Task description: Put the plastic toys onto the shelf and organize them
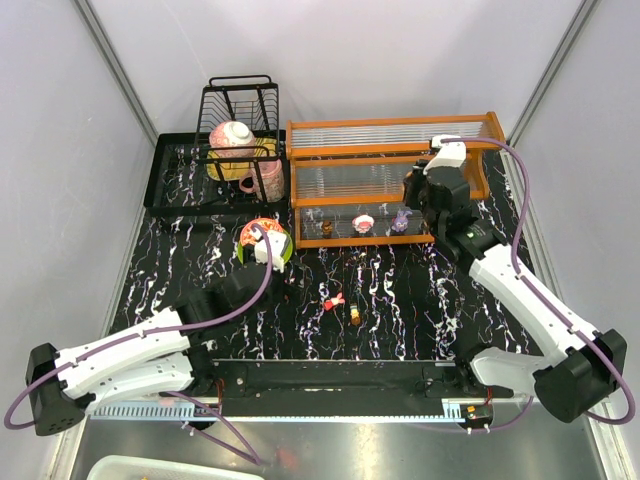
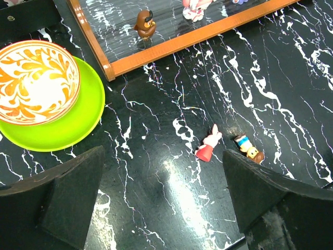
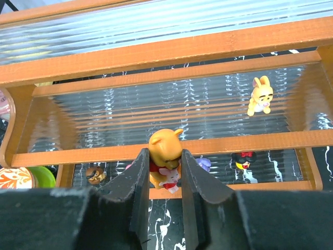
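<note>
Right pincer (image 3: 162,156) pinches a yellow bear (image 3: 165,147) in a red top between its two dark fingers, holding it upright in front of the shelf (image 3: 171,44), which stands at 12 to 1 o'clock on the table (image 2: 171,208) in the top view. In the right wrist view the bear sits level with the front rail of the middle tier; whether it touches the rail cannot be told. A yellow rabbit (image 3: 259,95) stands on that middle tier, at 2 o'clock from the bear. On the bottom tier stand a brown toy (image 3: 95,174) at 8 o'clock from the bear, a purple toy (image 3: 204,164) just beside the right finger, and a red-and-black toy (image 3: 243,159) further toward 3 o'clock. Left pincer (image 2: 162,166) hangs spread wide over the table, gripping nothing. Between its fingers, toward 1 o'clock, a pink rabbit (image 2: 209,151) lies on its side, and a small toy (image 2: 248,149) lies just beside it at 3 o'clock. A patterned bowl (image 2: 36,83) rests on a green plate (image 2: 78,125) at 10 o'clock from them, near the shelf's corner. A black wire rack (image 1: 240,110) stands at 9 o'clock from the shelf.
</note>
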You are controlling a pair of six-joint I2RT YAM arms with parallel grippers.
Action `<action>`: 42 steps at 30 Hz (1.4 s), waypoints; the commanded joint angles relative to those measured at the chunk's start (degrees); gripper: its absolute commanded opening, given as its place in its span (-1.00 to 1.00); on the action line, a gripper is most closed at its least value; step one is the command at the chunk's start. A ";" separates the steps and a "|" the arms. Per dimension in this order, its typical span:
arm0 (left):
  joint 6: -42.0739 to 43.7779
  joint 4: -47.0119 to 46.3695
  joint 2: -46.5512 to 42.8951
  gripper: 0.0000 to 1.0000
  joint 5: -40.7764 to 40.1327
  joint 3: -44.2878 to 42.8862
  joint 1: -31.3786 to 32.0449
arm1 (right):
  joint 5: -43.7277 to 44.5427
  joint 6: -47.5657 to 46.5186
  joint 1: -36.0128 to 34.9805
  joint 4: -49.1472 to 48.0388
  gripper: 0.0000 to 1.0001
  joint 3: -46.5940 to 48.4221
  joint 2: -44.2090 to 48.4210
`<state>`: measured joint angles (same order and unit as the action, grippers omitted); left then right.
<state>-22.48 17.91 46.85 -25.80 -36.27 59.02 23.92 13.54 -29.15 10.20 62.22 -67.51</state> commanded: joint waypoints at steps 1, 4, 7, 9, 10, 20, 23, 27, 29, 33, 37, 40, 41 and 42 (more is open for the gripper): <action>0.33 -1.04 -0.27 0.94 -1.18 -0.11 -0.40 | -2.13 -2.20 0.93 0.53 -1.00 1.95 -0.78; 0.59 -1.21 0.00 0.94 -1.18 -0.38 -0.31 | -1.60 -3.25 1.46 -0.87 -1.00 1.16 -1.31; 0.77 -1.04 0.17 0.94 -1.18 -0.73 -0.40 | -1.51 -3.61 2.25 -2.72 -1.00 0.36 -2.01; 0.86 -1.12 0.08 0.94 -1.09 -0.82 -0.40 | -0.55 -3.52 2.78 -3.77 -1.00 0.01 -2.80; 0.86 -1.12 0.08 0.94 -1.18 -0.82 -0.49 | -0.11 -2.91 2.95 -5.17 -1.00 -0.42 -3.16; 0.68 -0.07 -1.32 0.97 -1.88 -0.73 -0.49 | 6.40 0.35 4.19 -9.58 -1.00 -0.16 -8.34; 0.77 0.28 -1.85 0.97 -2.06 -0.73 -0.49 | 7.36 -0.27 4.19 -11.95 -1.00 -0.43 -10.01; 0.86 0.54 -2.03 0.98 -2.23 -0.73 -0.49 | 9.38 -0.36 4.19 -15.55 -1.00 -2.00 -11.50; 0.95 0.46 -1.94 0.98 -2.23 -0.73 -0.40 | 10.26 -0.36 4.27 -17.49 -1.00 -2.45 -12.12; 1.04 0.63 -1.41 0.98 -2.32 -0.99 -0.58 | 13.07 -0.27 4.36 -18.37 -1.00 -2.19 -13.88; 0.86 0.55 -1.50 0.98 -2.41 -0.82 -0.49 | 13.17 -0.27 4.71 -19.95 -1.00 -2.19 -14.93; 0.77 0.46 -1.59 0.98 -2.59 -0.64 -0.58 | 13.43 -0.62 4.80 -20.56 -1.00 -2.10 -15.99; 0.86 0.63 -1.76 0.98 -2.59 -0.64 -0.66 | 13.52 -0.62 4.89 -20.74 -1.00 -2.01 -16.08; 0.86 0.63 -1.76 0.98 -2.59 -0.64 -0.67 | 13.52 -0.71 5.06 -21.00 -1.00 -2.18 -16.51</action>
<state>-22.28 19.90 45.74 -27.09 -36.18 58.74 34.83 13.08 -24.91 -6.26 59.75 -83.15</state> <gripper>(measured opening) 0.983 0.299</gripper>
